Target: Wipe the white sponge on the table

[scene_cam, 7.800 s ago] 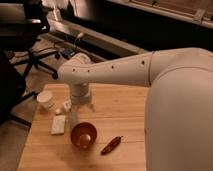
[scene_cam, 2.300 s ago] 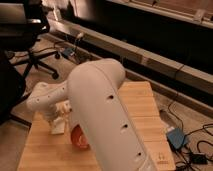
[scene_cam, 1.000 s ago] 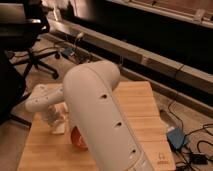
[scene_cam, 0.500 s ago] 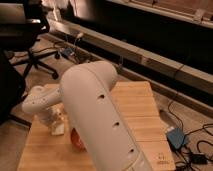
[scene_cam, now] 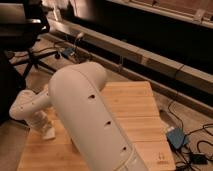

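The light wooden table [scene_cam: 135, 115] fills the lower middle of the camera view. My big white arm [scene_cam: 92, 120] sweeps across its left half and hides what lies there. At the arm's far-left end my gripper [scene_cam: 43, 128] points down at the table near its left edge. It is shut on a small pale block, the white sponge [scene_cam: 48, 133], which rests against the tabletop.
A black office chair [scene_cam: 27, 30] stands on the floor behind the table's left side. A long dark bench [scene_cam: 150, 62] runs along the back. On the floor at the right lie a blue box [scene_cam: 176, 137] and cables.
The gripper with the sponge has slid toward the front-left of the table. The arm's shell now covers the sliver of brown bowl seen earlier.
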Robot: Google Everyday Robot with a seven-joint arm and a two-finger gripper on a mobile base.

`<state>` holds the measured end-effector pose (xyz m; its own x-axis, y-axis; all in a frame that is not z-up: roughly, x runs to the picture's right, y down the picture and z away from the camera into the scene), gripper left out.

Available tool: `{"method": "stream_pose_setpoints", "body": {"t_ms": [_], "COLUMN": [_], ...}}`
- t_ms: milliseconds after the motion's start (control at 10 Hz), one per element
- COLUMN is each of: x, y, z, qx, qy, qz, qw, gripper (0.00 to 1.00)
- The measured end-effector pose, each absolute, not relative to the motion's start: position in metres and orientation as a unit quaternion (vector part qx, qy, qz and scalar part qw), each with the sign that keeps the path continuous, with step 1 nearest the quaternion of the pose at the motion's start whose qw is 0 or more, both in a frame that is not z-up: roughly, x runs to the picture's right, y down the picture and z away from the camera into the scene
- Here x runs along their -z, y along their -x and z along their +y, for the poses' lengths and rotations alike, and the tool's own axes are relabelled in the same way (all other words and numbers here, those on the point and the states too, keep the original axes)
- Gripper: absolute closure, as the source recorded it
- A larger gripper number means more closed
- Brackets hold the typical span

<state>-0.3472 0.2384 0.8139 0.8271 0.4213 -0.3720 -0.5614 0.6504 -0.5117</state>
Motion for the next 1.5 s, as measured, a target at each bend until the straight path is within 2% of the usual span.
{"method": "stream_pose_setpoints", "body": {"t_ms": [400, 800, 1100, 1500], "x": [-0.798, -0.759, -0.748, -0.751], "y": [0.375, 0.369, 0.357, 0.332], "z": [0.281, 0.318, 0.326, 0.327], "qx": [-0.197, -0.137, -0.139, -0.160], "qy": [0.327, 0.361, 0.381, 0.391], "qz": [0.100, 0.087, 0.090, 0.108], "qw": [0.919, 0.918, 0.910, 0.900], "gripper": [0.78, 0.78, 0.78, 0.78]}}
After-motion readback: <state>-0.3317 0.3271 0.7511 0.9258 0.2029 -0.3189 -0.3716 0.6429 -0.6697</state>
